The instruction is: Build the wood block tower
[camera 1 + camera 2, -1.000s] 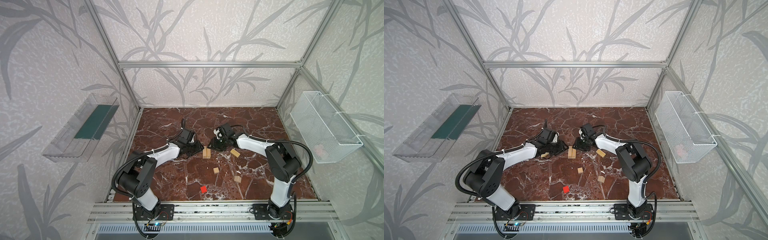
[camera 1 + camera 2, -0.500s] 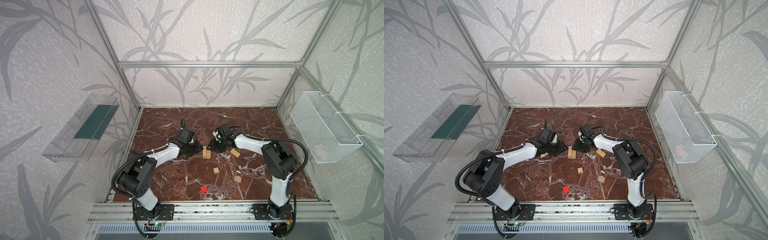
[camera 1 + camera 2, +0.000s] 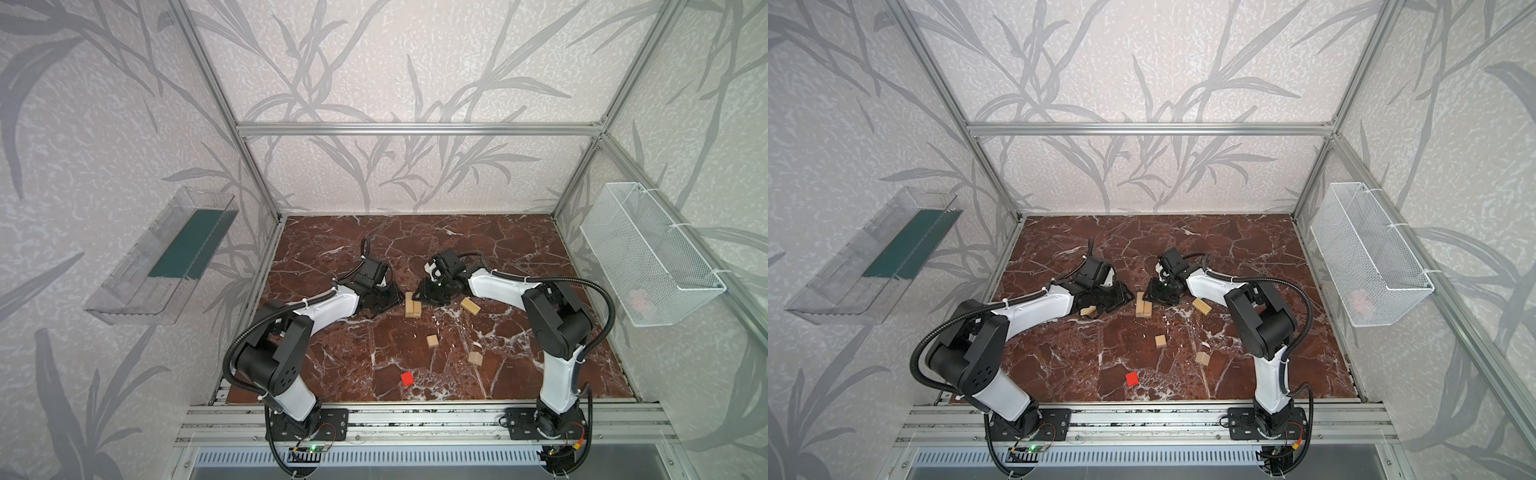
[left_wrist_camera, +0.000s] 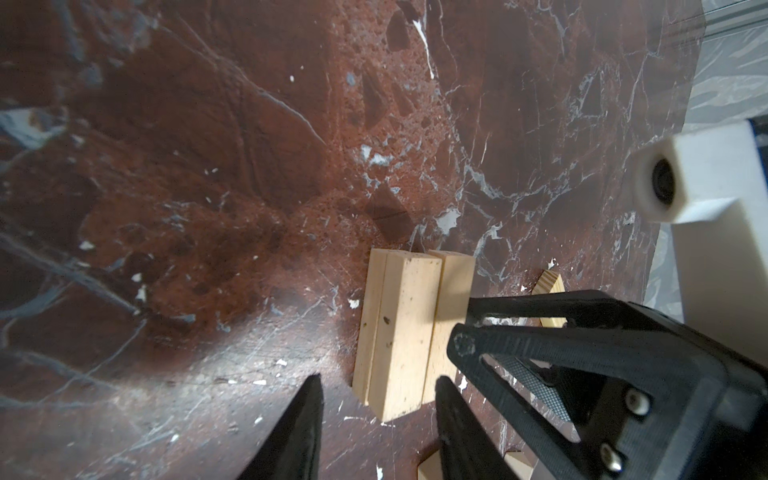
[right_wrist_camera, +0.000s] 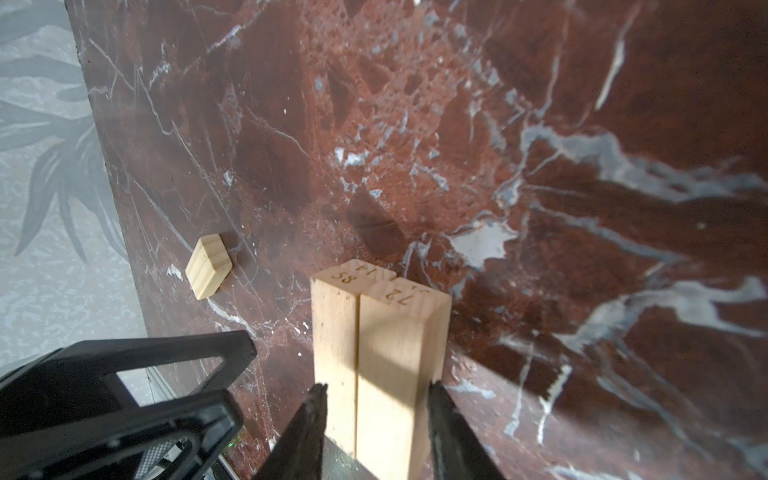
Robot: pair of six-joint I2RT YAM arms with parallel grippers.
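At least three pale wood blocks (image 3: pixel 413 304) (image 3: pixel 1143 304) lie packed together on the marble floor as a small stack. My right gripper (image 5: pixel 376 384) (image 3: pixel 419 293) is open and straddles one end of this stack (image 5: pixel 382 332), a fingertip close against each side. Facing it, my left gripper (image 4: pixel 378 376) (image 3: pixel 395 297) is open, the stack's other end (image 4: pixel 407 324) just inside its tips. One bar (image 3: pixel 1088 311) lies under the left gripper and another (image 3: pixel 470 306) beside the right arm. Two small cubes (image 3: pixel 432 341) (image 3: pixel 475 358) and a red cube (image 3: pixel 407 378) lie nearer the front. No tower stands.
A white wire basket (image 3: pixel 648 253) hangs on the right wall and a clear tray (image 3: pixel 166 257) on the left wall. An aluminium frame (image 3: pixel 415 411) borders the floor at the front. The right gripper's fingers (image 4: pixel 540 332) cross the left wrist view.
My right gripper has shifted a little to the left, onto the end of the stacked bars, and its jaws have widened slightly. The left arm has stayed still.
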